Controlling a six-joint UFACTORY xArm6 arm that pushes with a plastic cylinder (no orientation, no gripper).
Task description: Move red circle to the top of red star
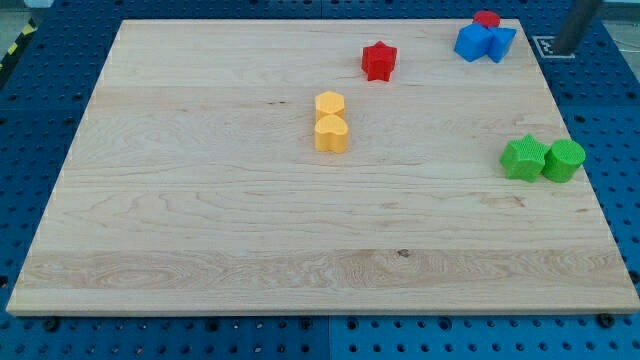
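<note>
The red star [379, 60] lies near the top of the board, right of centre. The red circle [487, 19] sits at the board's top right corner, touching the top side of two blue blocks. My tip [564, 49] is just off the board's right edge, to the right of the blue blocks and the red circle, touching no block.
Two blue blocks [484, 42] sit side by side just below the red circle. A yellow hexagon [329, 103] and a yellow heart [332, 133] touch near the centre. A green star [523, 157] and a green circle [564, 160] touch at the right edge.
</note>
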